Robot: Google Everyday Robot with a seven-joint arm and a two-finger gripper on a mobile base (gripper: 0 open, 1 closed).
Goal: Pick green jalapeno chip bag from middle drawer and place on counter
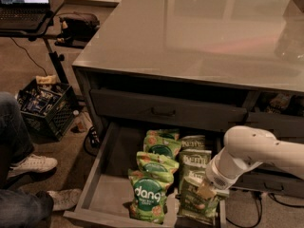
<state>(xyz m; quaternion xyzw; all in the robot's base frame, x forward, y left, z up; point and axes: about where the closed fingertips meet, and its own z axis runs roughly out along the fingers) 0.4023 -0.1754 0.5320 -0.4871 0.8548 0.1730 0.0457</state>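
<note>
The middle drawer (pixel 102 175) is pulled open below the counter (pixel 199 32). Inside, an olive-green Kettle chip bag (pixel 194 161) stands in the right column, with a second like it (pixel 192 142) behind and another green bag (pixel 195 204) in front. Brighter green dang bags (pixel 147 196) fill the column to their left. My gripper (pixel 205 190) reaches down from the white arm (pixel 247 148) on the right. It holds the green bag in front by its top, lifting it from the right column. The wrist hides much of it.
A closed drawer with a bar handle (pixel 164 112) lies above the open one. A black crate (pixel 45 109) stands on the floor at left. A person's legs and white shoe (pixel 31 164) are at lower left. A laptop stand (pixel 28 13) is at upper left.
</note>
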